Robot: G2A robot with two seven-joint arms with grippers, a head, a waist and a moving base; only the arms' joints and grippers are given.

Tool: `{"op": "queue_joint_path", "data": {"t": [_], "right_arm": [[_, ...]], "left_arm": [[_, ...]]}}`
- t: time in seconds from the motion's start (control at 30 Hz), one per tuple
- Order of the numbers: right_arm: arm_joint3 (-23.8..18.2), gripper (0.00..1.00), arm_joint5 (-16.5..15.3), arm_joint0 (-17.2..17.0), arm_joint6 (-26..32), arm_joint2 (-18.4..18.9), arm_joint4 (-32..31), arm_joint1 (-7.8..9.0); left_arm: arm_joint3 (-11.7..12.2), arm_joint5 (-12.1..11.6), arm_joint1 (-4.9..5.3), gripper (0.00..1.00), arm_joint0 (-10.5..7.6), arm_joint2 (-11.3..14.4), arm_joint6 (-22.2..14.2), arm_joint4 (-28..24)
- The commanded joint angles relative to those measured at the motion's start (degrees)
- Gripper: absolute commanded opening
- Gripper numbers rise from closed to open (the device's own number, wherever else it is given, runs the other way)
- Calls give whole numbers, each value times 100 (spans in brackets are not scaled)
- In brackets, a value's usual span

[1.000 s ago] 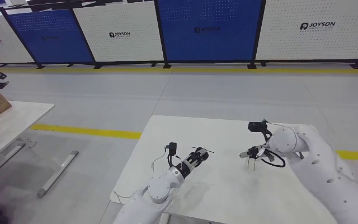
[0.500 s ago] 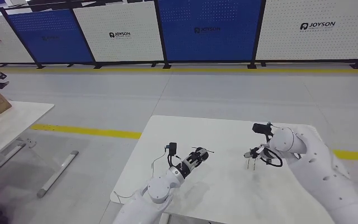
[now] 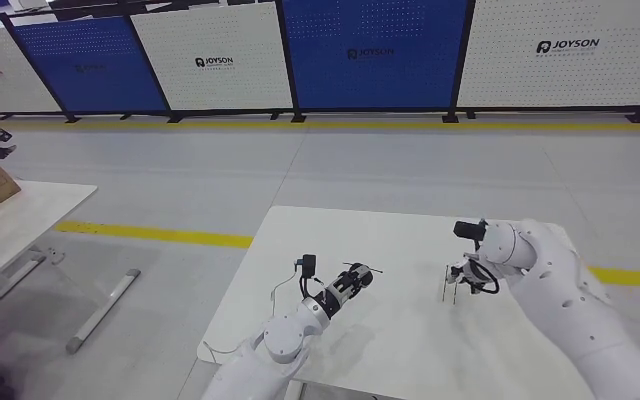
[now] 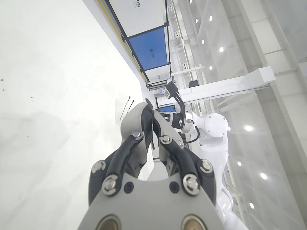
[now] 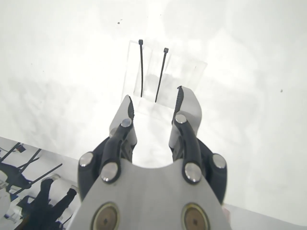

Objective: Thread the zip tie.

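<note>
Two black zip ties lie side by side on a clear sheet on the white table. My right gripper hangs just above their tail ends, open, with nothing between its fingers. In the top view the zip ties sit right under the right gripper near the table's right side. My left gripper rests low over the table's middle, well left of the ties. In the left wrist view the left gripper is shut with a black zip tie in it, and the other zip ties lie far beyond it.
The white table has bare room between the two arms and behind them. Its far edge runs along a grey floor with a yellow line. Another white table stands off to the left.
The right gripper has shifted slightly to the right and turned down over the zip ties. The left arm has not moved.
</note>
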Motion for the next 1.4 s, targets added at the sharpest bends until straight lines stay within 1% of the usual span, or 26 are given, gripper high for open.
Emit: {"op": "queue_joint_path", "data": {"t": [0.0,0.17,0.2,0.27,0.6,0.93,1.03,1.13,1.37], "right_arm": [[138,34,0,46,-4,-16,11,-52],[564,30,0,209,33,-260,-182,-284],[646,29,0,237,24,-284,-190,-327],[823,32,0,286,-15,-318,-193,-420],[1533,28,0,455,-100,-458,-253,-772],[2068,23,0,612,-183,-550,-266,-1044],[2216,24,-5,655,-191,-578,-274,-1110],[2374,24,-47,693,-216,-599,-271,-1177],[2708,20,-151,771,-288,-621,-245,-1321]], "left_arm": [[0,0,0,0,0,0,0,0],[0,0,0,0,0,0,0,0],[0,0,0,0,0,0,0,0],[0,0,0,0,0,0,0,0],[0,0,0,0,0,0,0,0],[0,0,0,0,0,0,0,0],[0,0,0,0,0,0,0,0],[0,0,0,0,0,0,0,0],[0,0,0,0,0,0,0,0]]}}
